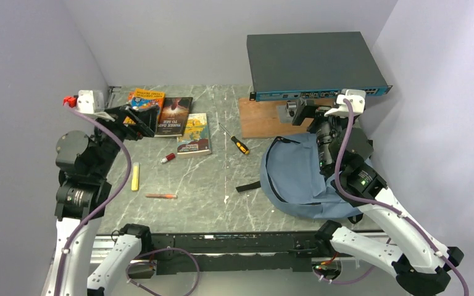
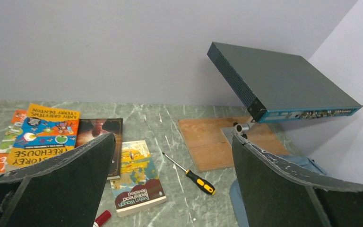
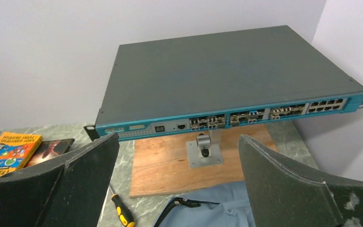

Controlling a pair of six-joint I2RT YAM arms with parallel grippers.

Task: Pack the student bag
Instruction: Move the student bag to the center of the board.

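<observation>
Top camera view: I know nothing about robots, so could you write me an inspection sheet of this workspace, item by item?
Surface: green-grey marbled table, partly covered.
Job's things: blue-grey student bag lies flat at near right, partly under the right arm. Four books at far left, red-capped marker, yellow highlighter and orange pen all lie outside it.
Clutter: screwdriver mid-table; wooden board carrying a network switch on a stand.
End effectors: left end effector open, empty, by the books; right end effector open, empty, facing the switch.
Cables: a purple cable runs along each arm.
Surroundings: plain grey walls on three sides.
</observation>
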